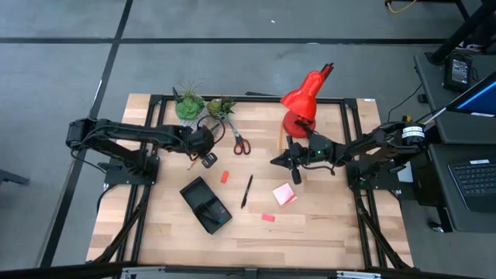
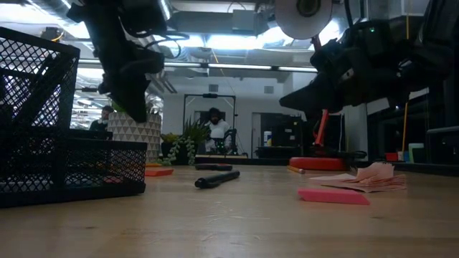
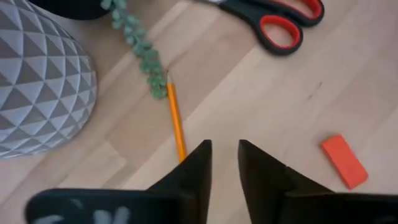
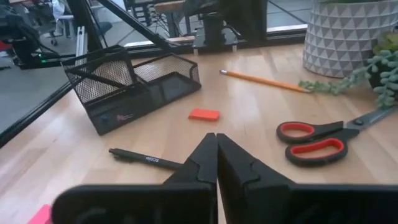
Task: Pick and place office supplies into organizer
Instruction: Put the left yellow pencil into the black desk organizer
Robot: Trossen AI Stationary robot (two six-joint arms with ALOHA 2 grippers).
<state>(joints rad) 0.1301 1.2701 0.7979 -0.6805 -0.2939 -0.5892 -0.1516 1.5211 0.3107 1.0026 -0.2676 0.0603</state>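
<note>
My left gripper [image 1: 208, 157] hangs open above the table near the plants, with nothing between its fingers [image 3: 225, 152]. An orange pencil [image 3: 175, 118] lies flat on the wood just beside one finger. Past it are the red-handled scissors [image 3: 280, 18] and an orange eraser [image 3: 344, 160]. My right gripper [image 1: 275, 161] is shut and empty [image 4: 216, 155], raised in front of the lamp. A black pen [image 1: 246, 191], a pink sticky-note pad [image 1: 284, 194] and a red eraser [image 1: 267, 218] lie loose on the table. The black mesh organizer [image 1: 205, 204] sits near the middle.
A red desk lamp [image 1: 302, 101] stands at the far edge behind my right arm. Two potted plants [image 1: 190, 105] [image 1: 221, 106] stand at the far edge by my left gripper, and a trailing sprig [image 3: 140, 46] reaches the pencil tip. Bare wood lies along the near edge.
</note>
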